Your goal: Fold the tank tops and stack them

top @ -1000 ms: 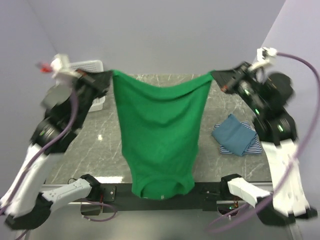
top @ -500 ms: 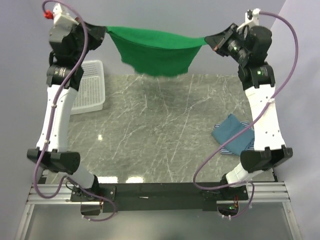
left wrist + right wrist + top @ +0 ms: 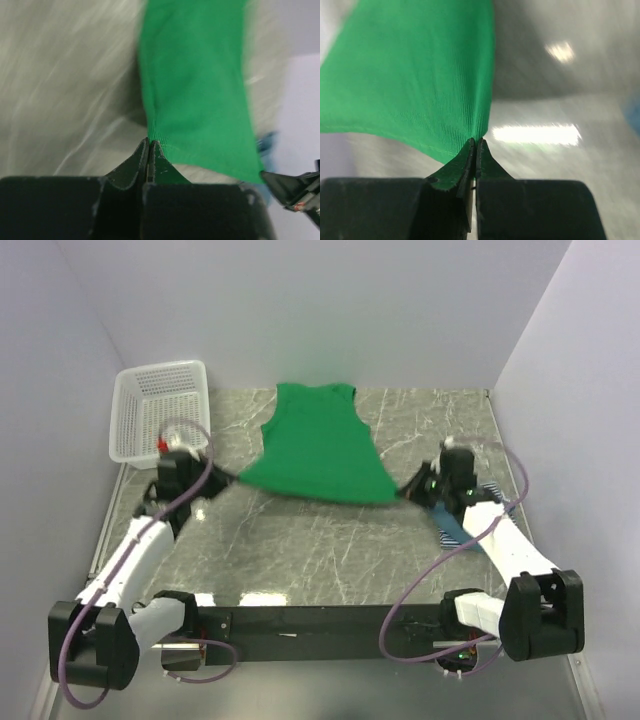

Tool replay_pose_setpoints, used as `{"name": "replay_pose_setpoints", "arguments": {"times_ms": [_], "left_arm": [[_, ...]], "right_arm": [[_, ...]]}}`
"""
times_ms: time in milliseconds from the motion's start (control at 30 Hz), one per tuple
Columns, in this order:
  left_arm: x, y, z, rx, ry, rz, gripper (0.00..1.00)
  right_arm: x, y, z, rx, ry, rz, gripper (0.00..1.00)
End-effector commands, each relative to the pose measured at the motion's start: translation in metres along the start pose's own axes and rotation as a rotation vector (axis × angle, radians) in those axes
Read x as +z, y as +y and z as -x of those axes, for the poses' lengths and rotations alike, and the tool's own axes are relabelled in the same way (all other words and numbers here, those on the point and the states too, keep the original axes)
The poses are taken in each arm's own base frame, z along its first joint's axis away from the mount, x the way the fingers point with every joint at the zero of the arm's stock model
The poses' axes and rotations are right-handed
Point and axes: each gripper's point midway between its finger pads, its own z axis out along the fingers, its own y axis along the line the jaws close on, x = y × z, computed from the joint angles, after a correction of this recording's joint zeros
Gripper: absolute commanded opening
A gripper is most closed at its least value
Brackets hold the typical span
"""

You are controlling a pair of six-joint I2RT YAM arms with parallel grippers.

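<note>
Two arms with white link shells and black joint housings, the left arm (image 3: pixel 135 550) at lower left of the top view, the right arm (image 3: pixel 505 545) at lower right. Purple cables (image 3: pixel 415 595) loop along each. Bases sit on a black rail (image 3: pixel 320 622) at the bottom, with a small green light near the right base. A red fitting (image 3: pixel 162 446) tops the left wrist. In the wrist views the fingers (image 3: pixel 131 165) are black, wedge-shaped, tapering to thin tips, lightly scuffed

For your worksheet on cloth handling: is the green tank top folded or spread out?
Spread out. The green tank top lies open, outline visible, each hem corner pinched by the left tool and right tool.
</note>
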Motion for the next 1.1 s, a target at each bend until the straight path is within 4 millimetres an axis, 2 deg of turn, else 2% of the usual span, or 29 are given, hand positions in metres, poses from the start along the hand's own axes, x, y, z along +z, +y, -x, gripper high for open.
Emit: {"name": "replay_pose_setpoints", "arguments": {"times_ms": [0,67,133,167,233,367,500,700,767,800,833,900,933,967,1000,1067], "left_arm": [[-0.003,0.052,-0.066,-0.097,0.109,0.048,0.01],[-0.007,0.072,-0.086,-0.12,0.14,0.091,0.01],[-0.011,0.087,-0.109,-0.124,0.184,0.108,0.01],[-0.014,0.09,-0.112,-0.126,0.186,0.117,0.01],[-0.02,0.097,-0.122,-0.12,0.21,0.145,0.01],[-0.035,0.104,-0.126,-0.125,0.197,0.179,0.01],[-0.044,0.102,-0.135,-0.199,0.204,0.165,0.01],[-0.056,0.089,-0.137,-0.228,0.206,0.122,0.01],[-0.059,0.084,-0.139,-0.228,0.216,0.102,0.09],[-0.061,0.081,-0.142,-0.225,0.231,0.093,0.18],[-0.063,0.077,-0.14,-0.222,0.229,0.081,0.23],[-0.067,0.068,-0.136,-0.206,0.225,0.055,0.35],[-0.069,0.065,-0.133,-0.197,0.217,0.049,0.37],[-0.073,0.056,-0.125,-0.178,0.202,0.03,0.42],[-0.075,0.053,-0.12,-0.171,0.191,0.03,0.58],[-0.078,0.048,-0.11,-0.136,0.161,0.033,0.61]], "right_arm": [[0.003,-0.036,-0.029,0.016,0.006,-0.067,0.0],[0.008,-0.055,-0.055,0.034,0.065,-0.101,0.0],[0.007,-0.063,-0.065,0.05,0.077,-0.111,0.0],[0.007,-0.069,-0.076,0.061,0.096,-0.118,0.0],[0.003,-0.074,-0.082,0.076,0.102,-0.139,0.0],[-0.011,-0.08,-0.095,0.099,0.104,-0.158,0.0],[-0.022,-0.081,-0.104,0.126,0.122,-0.172,0.0],[-0.038,-0.084,-0.108,0.144,0.122,-0.215,0.0],[-0.043,-0.083,-0.109,0.153,0.121,-0.22,0.01],[-0.045,-0.083,-0.107,0.149,0.109,-0.229,0.06],[-0.049,-0.081,-0.102,0.146,0.091,-0.233,0.11],[-0.055,-0.081,-0.1,0.155,0.076,-0.248,0.29],[-0.06,-0.076,-0.093,0.148,0.048,-0.238,0.44],[-0.064,-0.076,-0.092,0.145,0.044,-0.246,0.5],[-0.066,-0.072,-0.089,0.138,0.034,-0.228,0.52],[-0.071,-0.067,-0.083,0.131,0.005,-0.217,0.53]]}}
